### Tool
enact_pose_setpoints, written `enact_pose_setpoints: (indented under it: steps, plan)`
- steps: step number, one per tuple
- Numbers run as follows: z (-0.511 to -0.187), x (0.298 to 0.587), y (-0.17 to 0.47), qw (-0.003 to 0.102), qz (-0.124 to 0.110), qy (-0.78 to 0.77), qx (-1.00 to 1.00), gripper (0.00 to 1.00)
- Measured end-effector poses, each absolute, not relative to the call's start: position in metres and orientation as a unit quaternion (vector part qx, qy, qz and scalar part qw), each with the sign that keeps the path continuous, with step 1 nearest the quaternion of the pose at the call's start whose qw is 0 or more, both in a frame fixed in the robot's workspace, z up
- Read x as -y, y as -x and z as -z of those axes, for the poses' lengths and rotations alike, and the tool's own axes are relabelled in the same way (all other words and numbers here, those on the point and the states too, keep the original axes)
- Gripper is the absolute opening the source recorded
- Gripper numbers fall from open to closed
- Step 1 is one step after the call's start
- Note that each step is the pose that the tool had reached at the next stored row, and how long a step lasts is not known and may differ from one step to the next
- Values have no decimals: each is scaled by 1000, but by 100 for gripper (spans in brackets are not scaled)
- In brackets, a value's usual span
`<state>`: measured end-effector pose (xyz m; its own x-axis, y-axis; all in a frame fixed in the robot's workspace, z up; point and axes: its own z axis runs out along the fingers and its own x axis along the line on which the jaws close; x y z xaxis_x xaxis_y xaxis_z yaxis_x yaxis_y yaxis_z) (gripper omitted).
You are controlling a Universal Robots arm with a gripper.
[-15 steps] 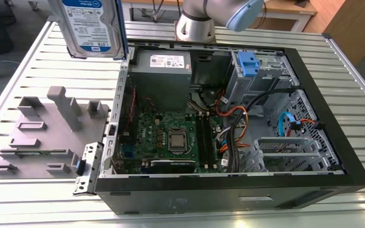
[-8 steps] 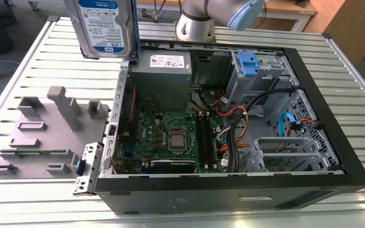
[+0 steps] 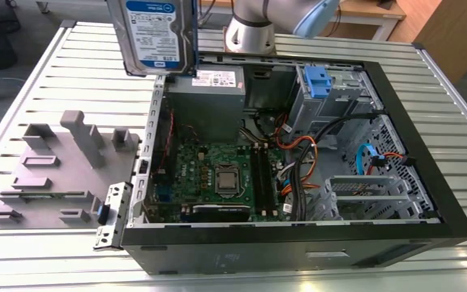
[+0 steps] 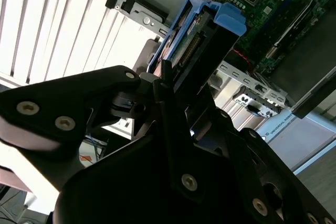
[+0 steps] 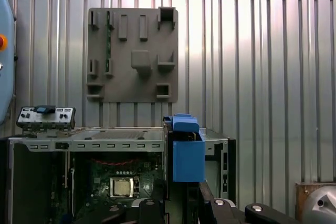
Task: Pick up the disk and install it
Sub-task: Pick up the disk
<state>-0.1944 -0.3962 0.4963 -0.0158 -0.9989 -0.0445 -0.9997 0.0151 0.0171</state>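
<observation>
Disk upright in the end effector's firm clamp, above the open computer case.

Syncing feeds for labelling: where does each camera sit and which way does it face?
Exterior view: off the arm, high, looking down on the table, open computer case and grey fixture plate; arm at top.
Second wrist view: on the arm, looking along the black tool, shut on the disk, toward the motherboard.
First wrist view: on the arm, looking past the disk to case and plate; black tool parts show.
All three share disk and case.
</observation>
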Motion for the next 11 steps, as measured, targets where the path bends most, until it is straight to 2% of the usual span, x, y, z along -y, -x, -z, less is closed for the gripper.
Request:
enact_pose_setpoints:
  steps: [11]
  plan:
    - [-496,396,154,10,-22,701,-712,35]
